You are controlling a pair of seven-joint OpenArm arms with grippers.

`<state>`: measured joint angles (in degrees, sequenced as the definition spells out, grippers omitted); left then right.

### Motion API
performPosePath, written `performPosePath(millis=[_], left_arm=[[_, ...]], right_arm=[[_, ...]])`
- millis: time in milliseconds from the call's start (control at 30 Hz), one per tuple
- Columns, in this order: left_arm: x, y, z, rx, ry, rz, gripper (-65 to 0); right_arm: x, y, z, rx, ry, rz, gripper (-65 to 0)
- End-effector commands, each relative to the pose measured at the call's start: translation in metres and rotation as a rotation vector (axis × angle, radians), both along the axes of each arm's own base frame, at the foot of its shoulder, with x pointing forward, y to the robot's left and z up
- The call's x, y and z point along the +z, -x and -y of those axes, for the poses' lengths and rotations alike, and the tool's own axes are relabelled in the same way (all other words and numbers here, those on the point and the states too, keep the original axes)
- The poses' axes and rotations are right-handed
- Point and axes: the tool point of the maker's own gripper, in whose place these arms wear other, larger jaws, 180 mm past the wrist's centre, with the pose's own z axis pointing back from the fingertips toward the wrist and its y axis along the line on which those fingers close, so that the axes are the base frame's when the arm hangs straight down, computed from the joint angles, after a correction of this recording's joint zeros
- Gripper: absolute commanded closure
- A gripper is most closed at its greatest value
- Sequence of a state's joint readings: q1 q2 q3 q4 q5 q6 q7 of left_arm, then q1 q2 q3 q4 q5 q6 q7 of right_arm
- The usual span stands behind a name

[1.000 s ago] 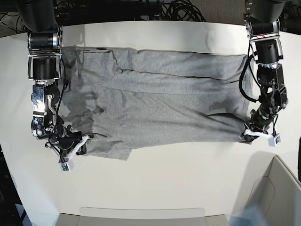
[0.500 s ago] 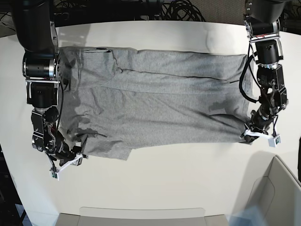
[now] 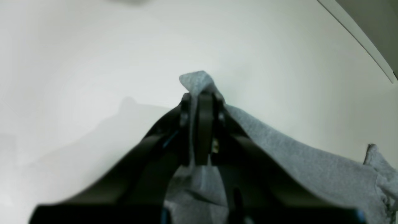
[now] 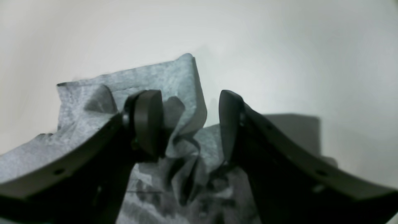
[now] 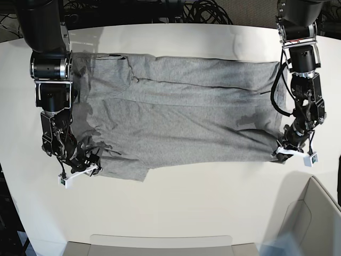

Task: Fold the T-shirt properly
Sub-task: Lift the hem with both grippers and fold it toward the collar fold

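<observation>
At the near edge of the table (image 5: pixel 176 213), both arms sit on the shirt's near corners. The right gripper (image 4: pixel 189 121) has its jaws standing apart, straddling a crumpled bunch of grey cloth near the sleeve; the cloth touches the inner face of one finger (image 4: pixel 147 119) but nothing pinches it, so this corner looks free, either just let go or about to be taken. In the base view that gripper (image 5: pixel 80 169) rests at the shirt's near corner on the view's left side, beside the short sleeve that juts toward the camera. The left gripper (image 3: pixel 199 124) is pressed together on a thin fold of the shirt (image 3: pixel 298 165), with a small tip of cloth poking out past the fingertips, and the fabric runs back from the jaws in a taut slope; that hold seems meant to pin the hem corner so the shirt keeps its stretch while the other arm works. In the base view it (image 5: pixel 290 150) sits at the near hem corner on the view's right. Between them the shirt (image 5: pixel 176 117) lies spread flat across the table, grey side up with no lettering showing, its length running side to side, a long crease crossing its far half and light wrinkles near the sleeve. My guess is the step in hand is getting both near corners held for a lengthwise fold toward the far edge. Farther back, cables (image 5: pixel 197 10) lie beyond the table, and a pale bin (image 5: pixel 314 224) stands at the near right corner.
</observation>
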<state>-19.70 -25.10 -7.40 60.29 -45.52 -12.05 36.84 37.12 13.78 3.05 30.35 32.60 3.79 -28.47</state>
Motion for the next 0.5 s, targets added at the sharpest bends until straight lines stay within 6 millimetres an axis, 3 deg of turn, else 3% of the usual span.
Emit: performPosePath(millis=[0,167,467], left_arm=[[0.026,-0.013,-0.009,0.006,-0.021,0.073,0.0],[0.026,-0.013,-0.009,0.006,-0.018,0.072,0.0],[0.025,-0.013,-0.008,0.006,-0.017,0.072,0.0]], right_arm=[[0.029,-0.021,0.001,-0.002,-0.003,0.082,-29.3],[0.029,-0.022,-0.005,0.005,-0.009,0.082,-28.6],[0.018,-0.020,-0.006,-0.005,-0.023,0.038,-3.5]])
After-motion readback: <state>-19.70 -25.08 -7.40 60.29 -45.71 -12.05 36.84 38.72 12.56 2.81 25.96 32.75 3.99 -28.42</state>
